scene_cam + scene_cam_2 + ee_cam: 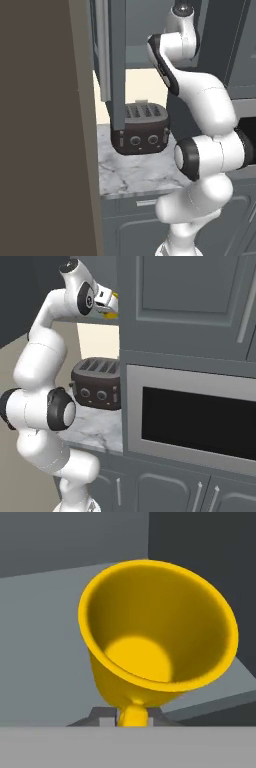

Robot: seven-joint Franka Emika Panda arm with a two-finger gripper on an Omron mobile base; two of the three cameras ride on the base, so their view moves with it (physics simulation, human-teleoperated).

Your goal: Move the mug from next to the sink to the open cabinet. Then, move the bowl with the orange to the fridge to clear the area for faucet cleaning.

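Arm reaches high, wrist up at the level of the open cabinet (60, 612). In the right base view the gripper (111, 306) sits at the edge of a dark grey cabinet front, with a sliver of yellow showing at its tip.

Hand view: the mug (157, 627), bright yellow, looms large, its mouth turned toward the camera so the inside and round bottom are plain. Its handle points down toward the jaws. Jaws are closed down nearly all the way, pinching the mug at its handle or lower rim; which of the two, cannot tell, the contact is at the frame's bottom edge.

Behind the mug, a lighter grey shelf surface and dark grey inner walls of the cabinet. Mug is over that shelf; touching it or just above it, cannot tell.

Below, on the marble counter (135, 172): a dark toaster (142, 130) with slots on top and round knobs on its face, standing upright near the wall. To the right of it in the right base view, a built-in oven (195, 421) with dark glass and a light grey frame. Base cabinets (165, 491) with bar handles under the counter.
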